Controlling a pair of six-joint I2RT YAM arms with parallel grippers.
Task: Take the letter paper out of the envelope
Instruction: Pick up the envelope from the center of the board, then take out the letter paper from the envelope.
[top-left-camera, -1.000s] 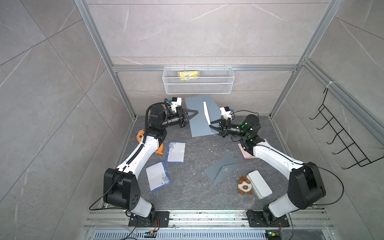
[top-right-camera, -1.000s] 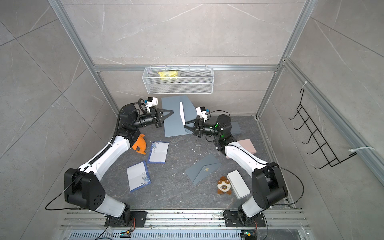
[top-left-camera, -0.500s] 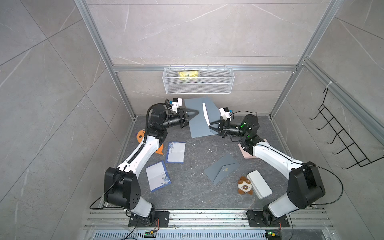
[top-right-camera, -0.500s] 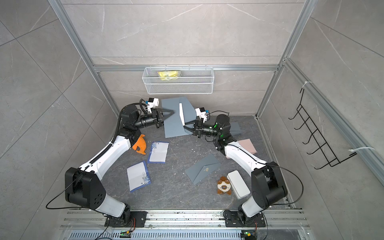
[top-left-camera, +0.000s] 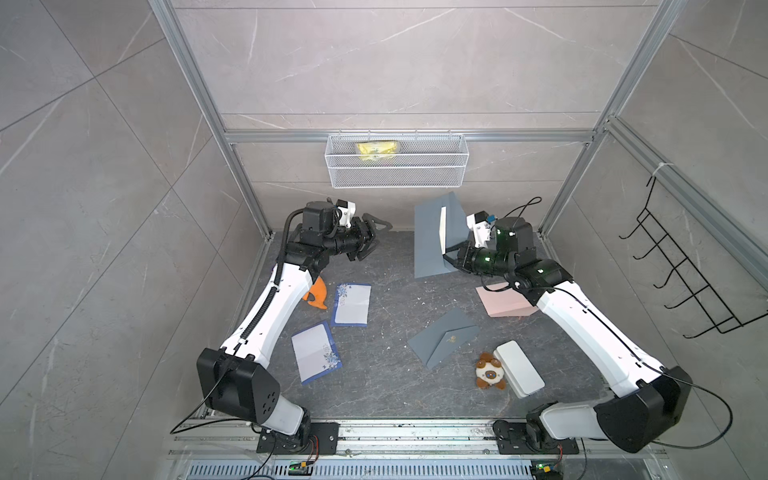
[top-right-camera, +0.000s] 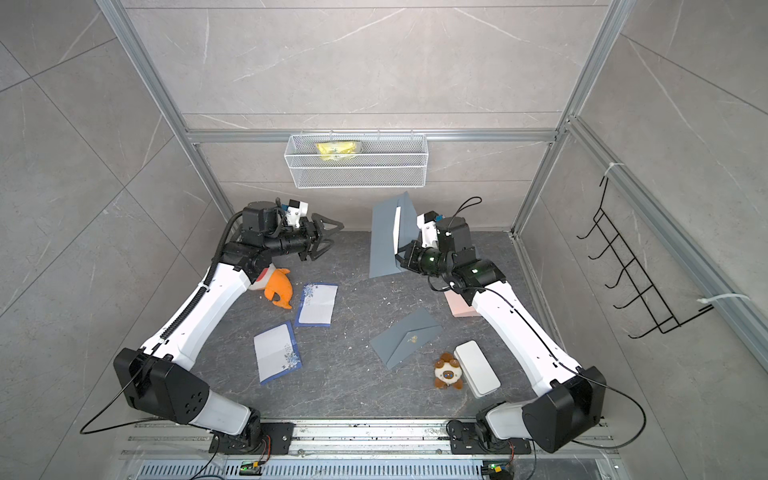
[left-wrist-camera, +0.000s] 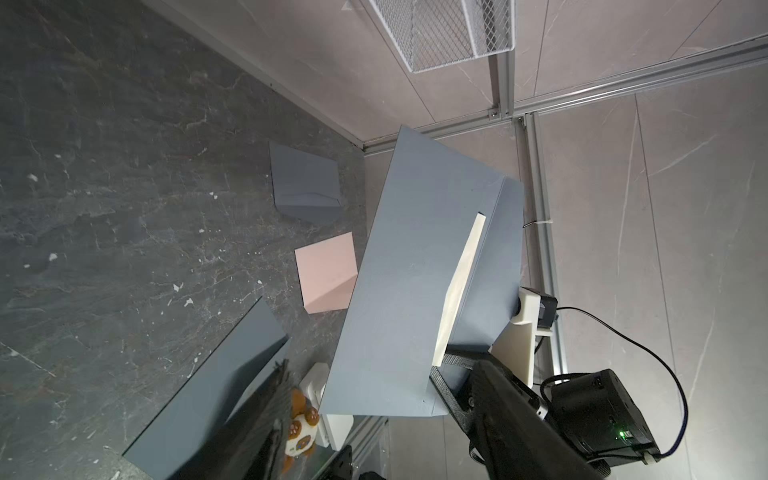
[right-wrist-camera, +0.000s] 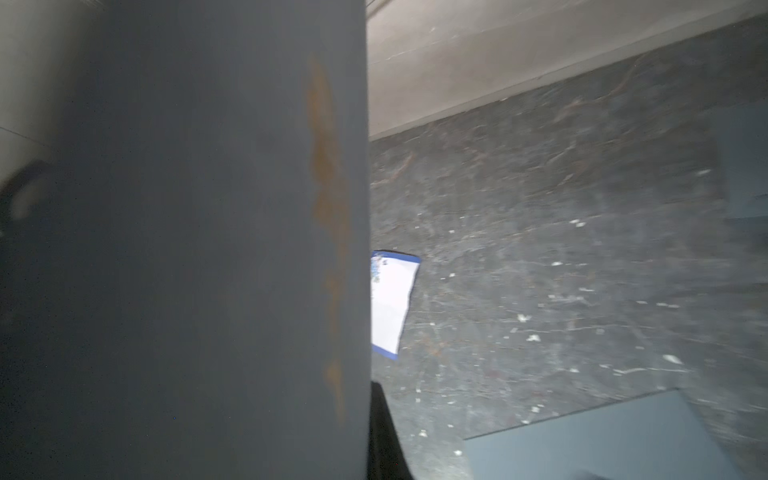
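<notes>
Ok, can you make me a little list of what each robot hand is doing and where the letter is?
Right hand: shut on the grey envelope, holding it up off the floor
Left hand: open, empty, apart from the grey envelope
Letter paper: white, inside the grey envelope, one edge showing
Lying on the floor: blue-edged sheets, spare envelope, pink envelope
Job: not yet done

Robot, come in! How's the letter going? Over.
Left gripper open, apart from envelope. Right gripper shut on envelope, held up. Letter paper edge showing, not out. Nothing between.
</notes>
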